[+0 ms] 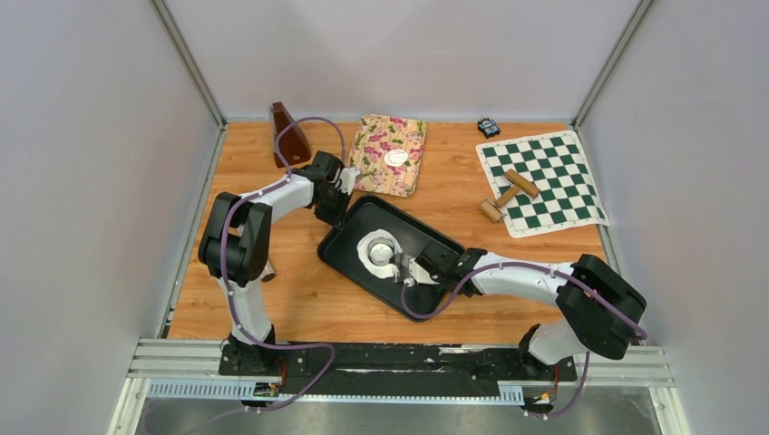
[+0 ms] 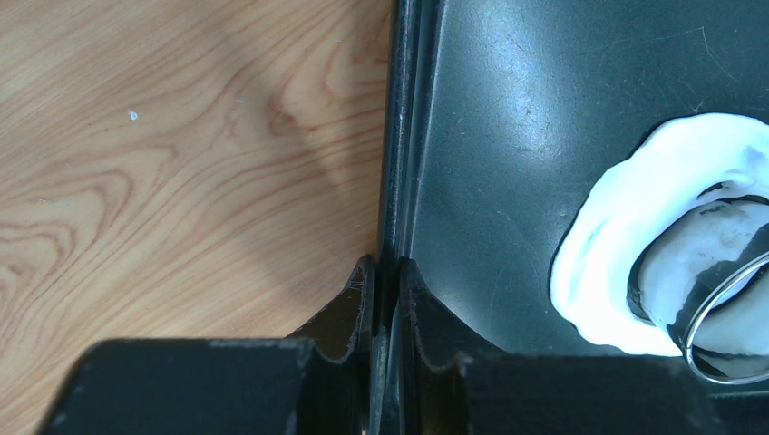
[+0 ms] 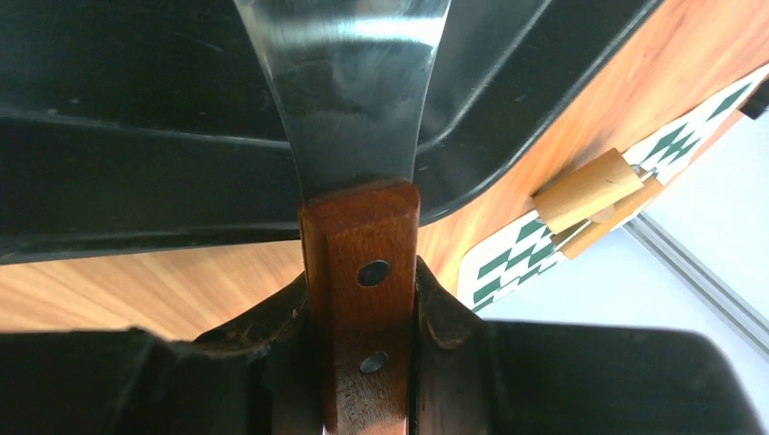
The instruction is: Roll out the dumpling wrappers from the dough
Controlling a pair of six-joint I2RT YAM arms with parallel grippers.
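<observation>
On floral cloth (image 1: 379, 136), dumpling wrapper (image 1: 395, 158) (flat, round)

Dough sheet (image 1: 366, 250) in tray (image 1: 385, 216), wrapper (image 1: 396, 158) on cloth (image 1: 381, 178) behind, roller (image 1: 521, 184) on chessboard (image 1: 562, 186) right

The left gripper (image 2: 387, 272) is clamped on the upright rim of the black tray (image 2: 508, 136), one finger on each side. Wooden table (image 2: 181, 163) lies left of the rim. On the tray floor to the right, a white dough sheet (image 2: 598, 245) has a hole in it. Partly cut off at the frame's edge, a metal ring cutter (image 2: 703, 308) stands there over what may be a dumpling wrapper (image 2: 716, 240).
</observation>
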